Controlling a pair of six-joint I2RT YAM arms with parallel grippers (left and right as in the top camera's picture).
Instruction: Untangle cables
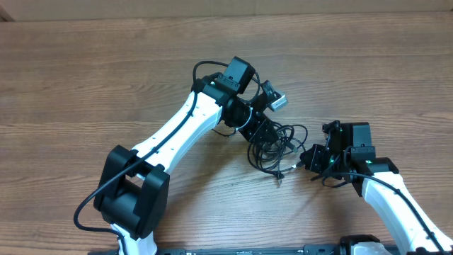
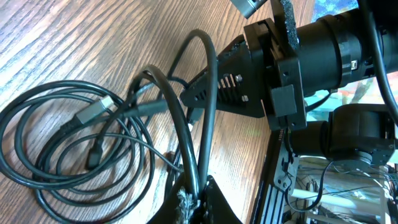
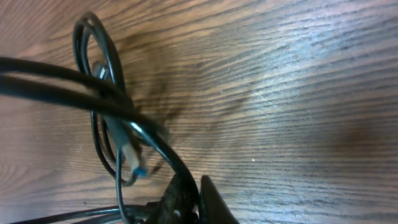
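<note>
A tangle of thin black cables [image 1: 272, 145] lies on the wooden table between the two arms. A silver-tipped plug end [image 1: 281, 178] points toward the front. My left gripper [image 1: 258, 134] is at the tangle's left side, shut on cable strands [image 2: 194, 155] that loop up from its fingertips [image 2: 198, 198]. Coiled loops and a silver plug [image 2: 99, 109] lie beyond. My right gripper [image 1: 309, 159] is at the tangle's right edge, shut on a black cable [image 3: 155, 140] at its fingertips [image 3: 198, 190]. A blue-tipped plug [image 3: 134, 163] hangs close by.
The wooden table [image 1: 106, 85] stretches to the left and back. A small silver-grey block [image 1: 277, 100] sits on the left arm near the tangle. The right arm's black body [image 2: 323, 56] fills the upper right of the left wrist view.
</note>
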